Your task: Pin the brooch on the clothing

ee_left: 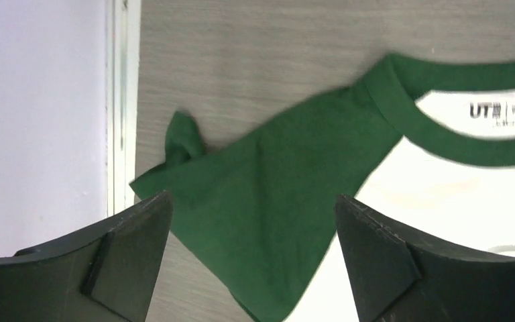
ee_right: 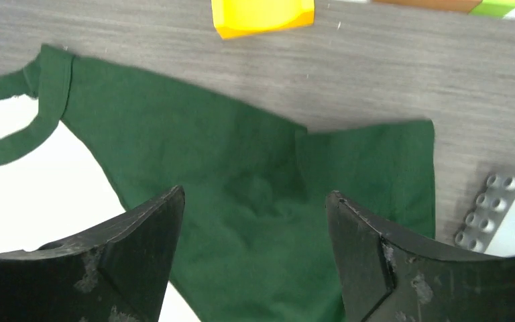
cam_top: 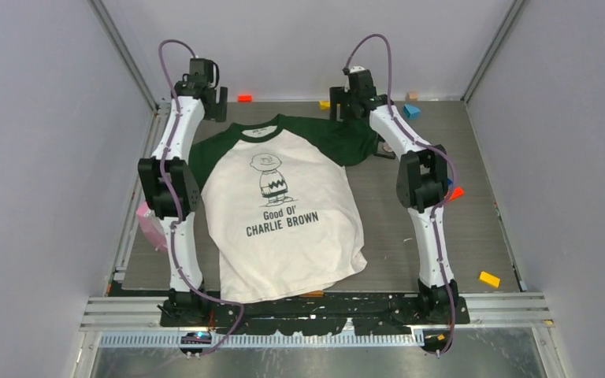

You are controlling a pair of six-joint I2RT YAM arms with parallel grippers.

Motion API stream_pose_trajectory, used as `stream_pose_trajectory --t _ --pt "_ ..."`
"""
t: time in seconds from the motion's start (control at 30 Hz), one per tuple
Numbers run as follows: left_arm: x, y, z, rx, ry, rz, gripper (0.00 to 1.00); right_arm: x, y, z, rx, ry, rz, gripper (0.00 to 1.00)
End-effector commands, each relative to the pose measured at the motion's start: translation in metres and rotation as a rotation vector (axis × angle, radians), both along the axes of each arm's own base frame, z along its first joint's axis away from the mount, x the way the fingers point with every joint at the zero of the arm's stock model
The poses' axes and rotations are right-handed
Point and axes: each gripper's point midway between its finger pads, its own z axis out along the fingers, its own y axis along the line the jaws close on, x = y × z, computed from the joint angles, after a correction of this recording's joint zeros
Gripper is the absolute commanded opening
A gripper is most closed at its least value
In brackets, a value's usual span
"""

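The white T-shirt [cam_top: 283, 213] with dark green sleeves and the Charlie Brown print lies flat in the middle of the table, collar at the far end. My left gripper [cam_top: 214, 109] hangs open above its left sleeve [ee_left: 268, 201], jaws wide apart in the left wrist view [ee_left: 253, 197], holding nothing. My right gripper [cam_top: 352, 109] hangs open above the right sleeve [ee_right: 268, 174], jaws wide apart in the right wrist view [ee_right: 255, 192], also empty. The brooch does not show in any view.
Toy blocks lie around the shirt: red [cam_top: 244, 98], yellow [cam_top: 324, 104] [ee_right: 261, 15] and blue [cam_top: 411, 111] at the far edge, yellow [cam_top: 488, 279] at near right. A grey studded block [ee_right: 503, 215] lies by the right sleeve. Something pink [cam_top: 148, 220] sits behind the left arm.
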Motion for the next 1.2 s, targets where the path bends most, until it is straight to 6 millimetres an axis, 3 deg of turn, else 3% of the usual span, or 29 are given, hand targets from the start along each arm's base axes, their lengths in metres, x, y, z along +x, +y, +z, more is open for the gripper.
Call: stream_pose_trajectory --t 0.0,0.03,0.07,0.1,0.13,0.17,0.2,0.23,0.27,0.3,0.33,0.37,0.4,0.43,0.47,0.5,0.53,0.57,0.67,0.7,0.8,0.97,1.03,1.17 --pt "-0.019 -0.014 0.051 -0.067 -0.084 -0.038 0.95 -0.016 0.009 0.108 0.113 -0.103 0.049 0.82" --pt "-0.024 -0.020 0.048 -0.099 -0.088 -0.053 0.97 -0.023 0.007 0.094 0.102 -0.067 0.049 0.83" --pt "-0.029 -0.024 0.050 -0.125 -0.102 -0.062 0.98 -0.031 0.004 0.109 0.107 -0.085 0.047 0.83" --pt "-0.035 -0.029 0.049 -0.153 -0.108 -0.074 0.99 -0.040 0.000 0.094 0.095 -0.045 0.040 0.83" --pt "-0.043 -0.034 0.053 -0.180 -0.117 -0.087 0.99 -0.048 -0.004 0.111 0.101 -0.071 0.036 0.83" --pt "-0.049 -0.038 0.049 -0.207 -0.108 -0.096 1.00 -0.057 -0.007 0.099 0.093 -0.039 0.032 0.83" --pt "-0.057 -0.042 0.053 -0.231 -0.112 -0.105 1.00 -0.066 -0.011 0.114 0.098 -0.059 0.028 0.83" --pt "-0.065 -0.047 0.054 -0.259 -0.109 -0.119 1.00 -0.075 -0.014 0.102 0.088 -0.028 0.025 0.83" --pt "-0.072 -0.050 0.054 -0.280 -0.101 -0.128 1.00 -0.085 -0.019 0.113 0.087 -0.032 0.022 0.83" --pt "-0.081 -0.054 0.053 -0.299 -0.090 -0.140 1.00 -0.096 -0.023 0.102 0.072 0.011 0.019 0.83" --pt "-0.089 -0.058 0.054 -0.318 -0.083 -0.150 1.00 -0.105 -0.028 0.112 0.070 0.002 0.019 0.83" --pt "-0.099 -0.059 0.056 -0.333 -0.079 -0.153 1.00 -0.116 -0.033 0.100 0.055 0.043 0.016 0.83" --pt "-0.109 -0.059 0.056 -0.343 -0.070 -0.145 1.00 -0.125 -0.039 0.113 0.055 0.022 0.007 0.83" --pt "-0.119 -0.063 0.061 -0.366 -0.073 -0.155 1.00 -0.135 -0.045 0.099 0.041 0.058 0.000 0.83" --pt "-0.129 -0.065 0.064 -0.381 -0.077 -0.159 1.00 -0.142 -0.056 0.108 0.035 0.039 -0.030 0.83" --pt "-0.139 -0.067 0.070 -0.396 -0.088 -0.165 1.00 -0.151 -0.064 0.096 0.021 0.067 -0.052 0.83" --pt "-0.151 -0.070 0.083 -0.417 -0.116 -0.180 1.00 -0.159 -0.076 0.094 0.014 0.075 -0.089 0.83" --pt "-0.158 -0.073 0.083 -0.435 -0.118 -0.189 1.00 -0.163 -0.085 0.099 0.019 0.065 -0.114 0.83" --pt "-0.190 -0.087 0.096 -0.510 -0.142 -0.247 1.00 -0.174 -0.105 0.088 0.019 0.092 -0.204 0.82" --pt "-0.201 -0.090 0.106 -0.522 -0.181 -0.277 1.00 -0.172 -0.113 0.088 0.018 0.083 -0.242 0.82" --pt "-0.218 -0.083 0.104 -0.486 -0.243 -0.283 1.00 -0.168 -0.130 0.072 0.002 0.101 -0.319 0.78" --pt "-0.223 -0.049 0.075 -0.338 -0.259 -0.164 1.00 -0.146 -0.149 0.029 -0.007 0.173 -0.400 0.64" --pt "-0.224 -0.041 0.063 -0.307 -0.242 -0.134 1.00 -0.135 -0.152 0.014 0.018 0.194 -0.403 0.64" --pt "-0.226 -0.039 0.058 -0.297 -0.238 -0.127 1.00 -0.113 -0.154 0.004 0.139 0.182 -0.390 0.66"
